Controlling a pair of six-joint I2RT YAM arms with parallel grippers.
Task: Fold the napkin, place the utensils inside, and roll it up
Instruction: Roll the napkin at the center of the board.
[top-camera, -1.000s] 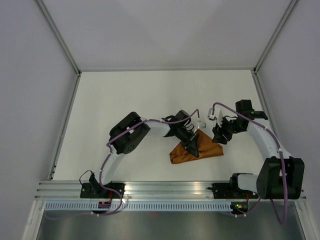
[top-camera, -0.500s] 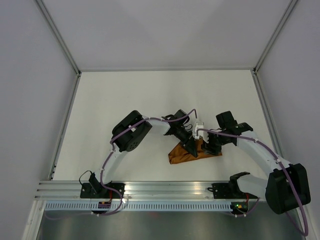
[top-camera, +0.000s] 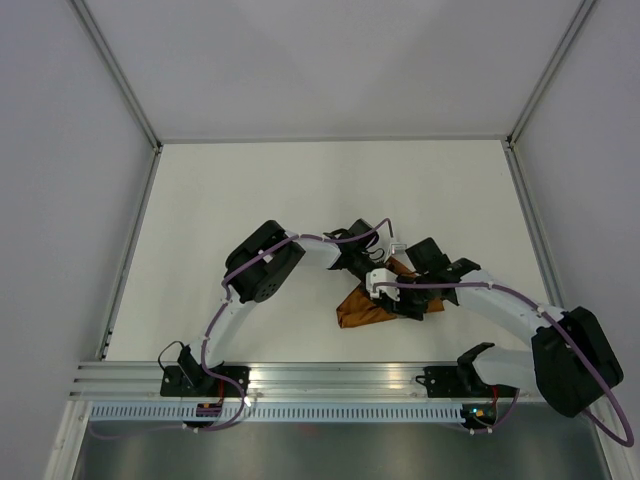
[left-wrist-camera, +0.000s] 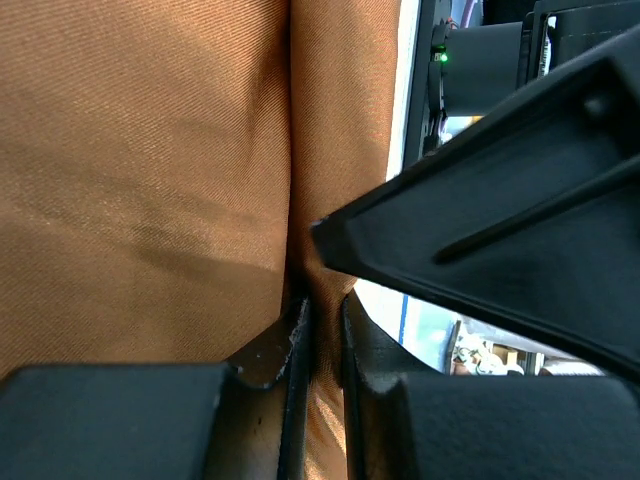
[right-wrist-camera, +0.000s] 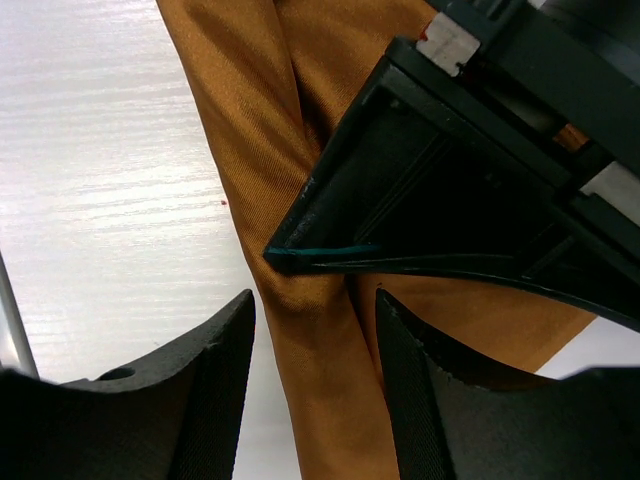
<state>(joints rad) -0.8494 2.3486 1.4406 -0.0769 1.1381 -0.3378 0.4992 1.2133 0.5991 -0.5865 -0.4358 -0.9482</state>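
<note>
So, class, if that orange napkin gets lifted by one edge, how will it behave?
Probably floppy: the napkin creases into soft folds where the left fingers pinch it. Likely light: its weave looks thin. Unlikely to roll: it lies bunched on the table.

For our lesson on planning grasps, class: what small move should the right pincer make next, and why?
Probably close on the napkin ridge: the right pincer stands open astride it, while the left pincer pinches the cloth nearby.
</note>
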